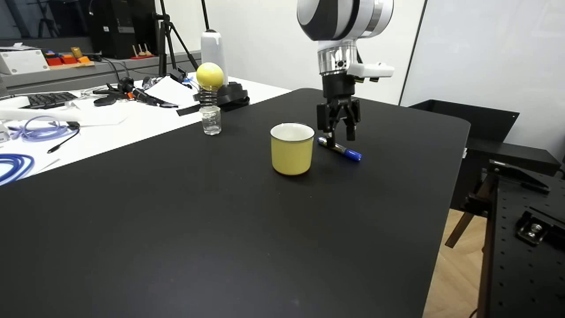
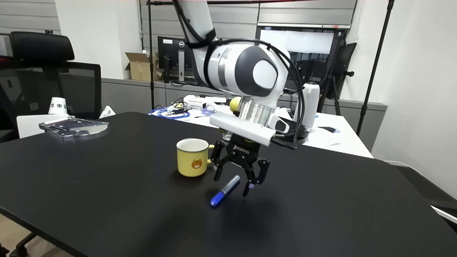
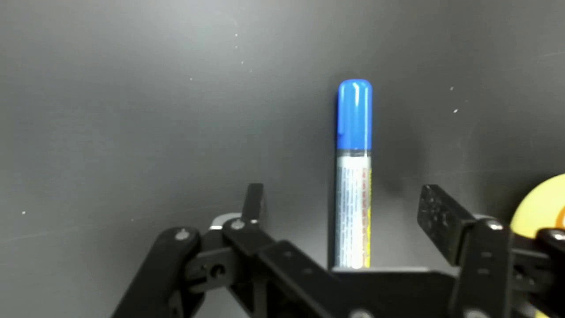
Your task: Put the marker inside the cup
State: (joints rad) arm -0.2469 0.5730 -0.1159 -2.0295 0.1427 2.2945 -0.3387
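Lying on the black tabletop (image 1: 198, 221): one marker (image 3: 354, 176), blue-capped, near one upright yellow cup (image 1: 291, 156) with white interior. Fingers (image 3: 441, 221): spread, one to each side of the marker in the wrist view. Well apart: one clear bottle (image 1: 211, 120) topped with a yellow ball (image 1: 210, 76).

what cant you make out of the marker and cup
Wrist view: the marker, lower end behind the gripper, label print too small to read.
Wrist view: the cup, cut off by the right edge, partly behind the gripper.
Both exterior views: cup's floor, behind its near wall.
In an exterior view: the handle, partly behind the gripper.
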